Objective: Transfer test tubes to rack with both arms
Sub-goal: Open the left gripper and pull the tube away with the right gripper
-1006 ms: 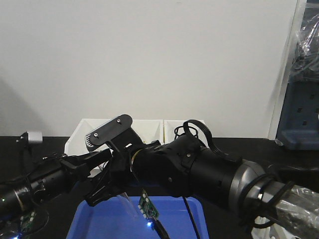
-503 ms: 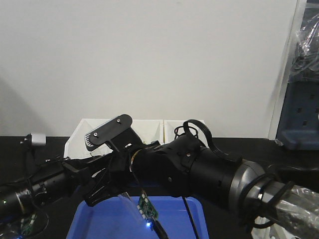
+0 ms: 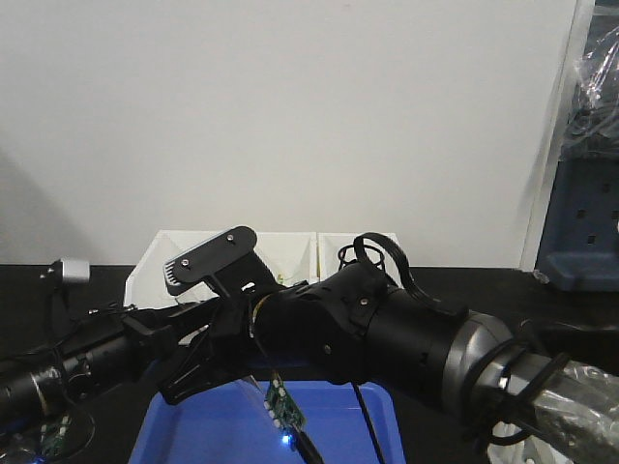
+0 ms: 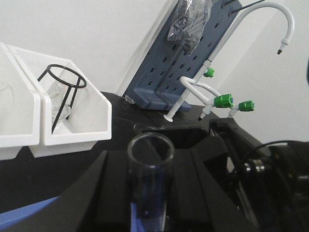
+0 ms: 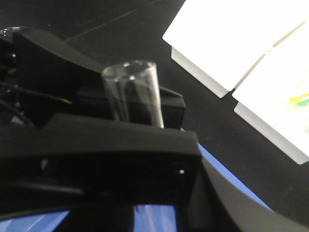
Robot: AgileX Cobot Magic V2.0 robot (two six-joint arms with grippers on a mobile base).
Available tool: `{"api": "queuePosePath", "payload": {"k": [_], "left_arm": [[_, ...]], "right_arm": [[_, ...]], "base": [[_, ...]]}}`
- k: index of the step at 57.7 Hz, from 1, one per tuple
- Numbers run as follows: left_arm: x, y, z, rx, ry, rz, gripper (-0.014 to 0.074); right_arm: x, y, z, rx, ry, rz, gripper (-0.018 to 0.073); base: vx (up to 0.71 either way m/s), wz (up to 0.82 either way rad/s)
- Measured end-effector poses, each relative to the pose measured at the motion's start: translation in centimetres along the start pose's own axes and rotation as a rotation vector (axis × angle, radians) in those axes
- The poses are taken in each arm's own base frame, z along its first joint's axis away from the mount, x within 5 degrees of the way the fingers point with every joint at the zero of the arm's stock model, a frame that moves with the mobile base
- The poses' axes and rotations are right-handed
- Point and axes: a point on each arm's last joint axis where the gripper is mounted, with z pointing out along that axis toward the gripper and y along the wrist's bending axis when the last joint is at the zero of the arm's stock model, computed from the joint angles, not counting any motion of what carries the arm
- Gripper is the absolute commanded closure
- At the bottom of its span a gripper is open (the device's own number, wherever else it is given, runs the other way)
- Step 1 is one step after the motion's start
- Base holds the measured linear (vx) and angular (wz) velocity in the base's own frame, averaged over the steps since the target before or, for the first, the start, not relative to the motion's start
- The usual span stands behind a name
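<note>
A clear test tube [image 4: 149, 193] stands upright between the black fingers of my left gripper [image 4: 152, 162], which is shut on it, its open rim above the fingertips. In the right wrist view the same tube [image 5: 133, 92] rises behind a black bar across my right gripper [image 5: 149, 193]; whether that gripper grips the tube does not show. In the front view my left arm [image 3: 87, 353] and right arm [image 3: 387, 329] meet over a blue tray [image 3: 193, 425]. The rack is out of view.
White bins [image 3: 290, 249] stand at the back of the black table; one holds a black wire ring stand [image 4: 63, 94]. A blue-grey pegboard [image 4: 193, 58] and a white tap [image 4: 285, 24] stand at the right. The blue tray's edge [image 5: 231, 174] lies under the grippers.
My left arm has shifted slightly over the blue tray. The tube below the joined grippers shows less than a second ago.
</note>
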Motion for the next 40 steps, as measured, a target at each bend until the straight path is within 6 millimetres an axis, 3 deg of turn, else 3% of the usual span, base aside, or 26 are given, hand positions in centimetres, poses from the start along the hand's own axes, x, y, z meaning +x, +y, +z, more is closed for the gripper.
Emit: {"api": "queuePosePath", "payload": {"k": [7, 24, 31, 40], "left_arm": [[0.0, 0.0, 0.0, 0.0, 0.0, 0.0, 0.0594], [0.0, 0.0, 0.0, 0.0, 0.0, 0.0, 0.0552], [0.0, 0.0, 0.0, 0.0, 0.0, 0.0, 0.0461], [-0.01, 0.0, 0.0, 0.0, -0.001, -0.001, 0.0271]], "right_arm": [[-0.01, 0.04, 0.0, -0.001, 0.0, -0.001, 0.0574], [-0.01, 0.04, 0.0, -0.001, 0.0, -0.001, 0.0571], [-0.01, 0.04, 0.0, -0.001, 0.0, -0.001, 0.0571], [-0.01, 0.04, 0.0, -0.001, 0.0, -0.001, 0.0571]], "base": [[0.0, 0.0], [0.0, 0.0], [0.0, 0.0], [0.0, 0.0]]}}
